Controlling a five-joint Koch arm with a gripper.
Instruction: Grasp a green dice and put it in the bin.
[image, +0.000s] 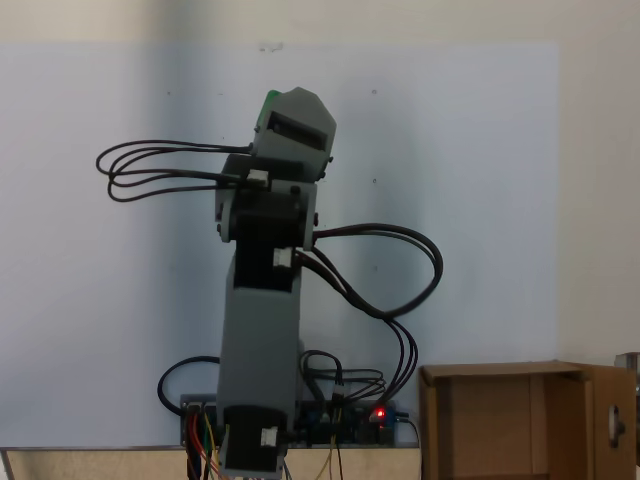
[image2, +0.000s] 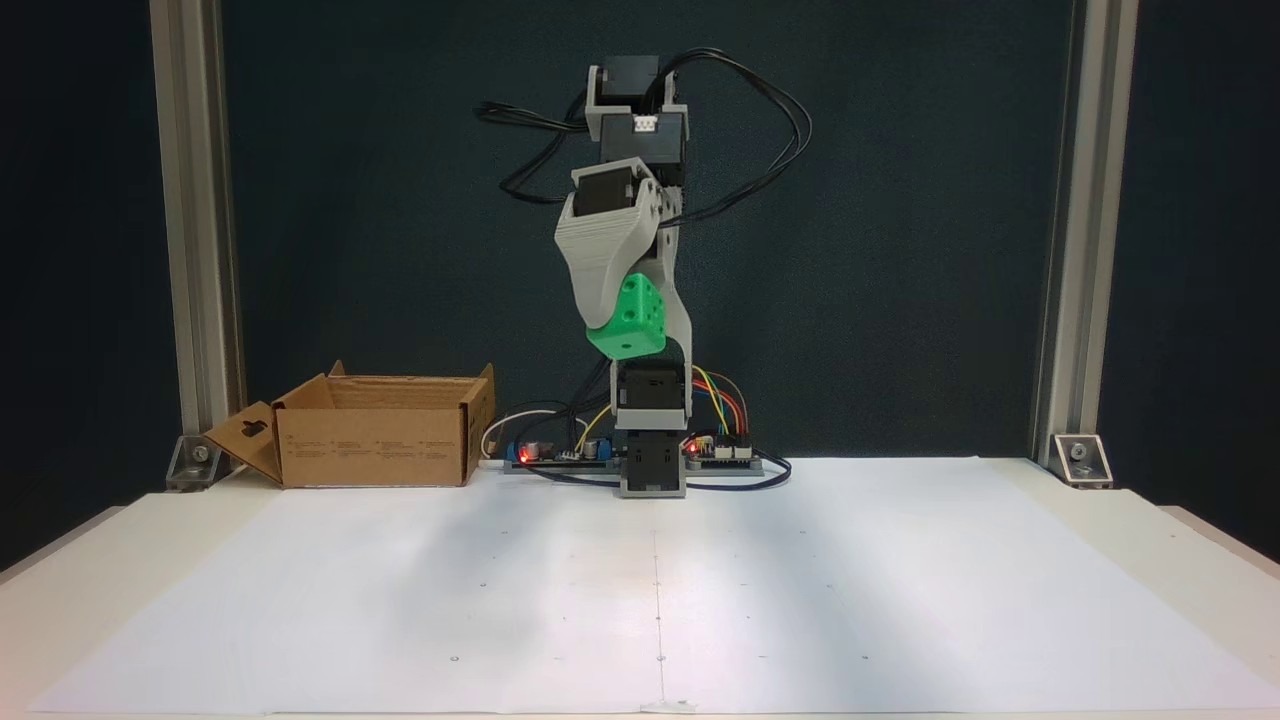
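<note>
The matte grey printed gripper (image2: 640, 335) is clamped on the green dice (image2: 632, 318), a glossy plastic cube with round darker pips, held high above the white paper sheet (image2: 640, 590) at about 12 o'clock from its centre. The bin (image2: 375, 432), a tan corrugated cardboard box with upright flaps, sits at 10 o'clock; in a fixed view a green sliver (image: 269, 104) peeks over the arm's angular grey shell

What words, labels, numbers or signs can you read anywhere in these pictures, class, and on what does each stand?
None can be read.
The bin carries small dark print along its front wall: too small and blurred to read.
The green dice, held in the gripper, shows pips, not numerals.
</note>
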